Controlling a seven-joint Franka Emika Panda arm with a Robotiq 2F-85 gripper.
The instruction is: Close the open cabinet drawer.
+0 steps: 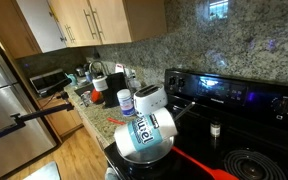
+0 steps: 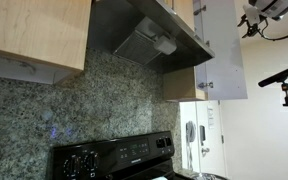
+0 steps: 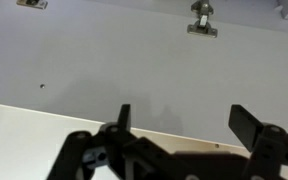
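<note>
The cabinet door (image 2: 220,50) stands open beside the range hood; its pale inner face fills the wrist view (image 3: 134,60), with metal hinges (image 3: 201,18) along the top. A light wood edge (image 3: 189,152) shows below, between my fingers. My gripper (image 3: 184,125) is open and empty, its two dark fingers spread wide close in front of the panel. In an exterior view the gripper (image 2: 262,12) is high at the top right, beside the open door's outer edge. No drawer is in view.
The steel range hood (image 2: 144,40) and wood upper cabinets (image 2: 34,35) are nearby. A black stove (image 1: 234,100) sits below, and a counter (image 1: 99,105) holds jars. A white cylindrical body with blue lettering (image 1: 149,125) stands by the stove. A camera boom (image 2: 284,75) juts in.
</note>
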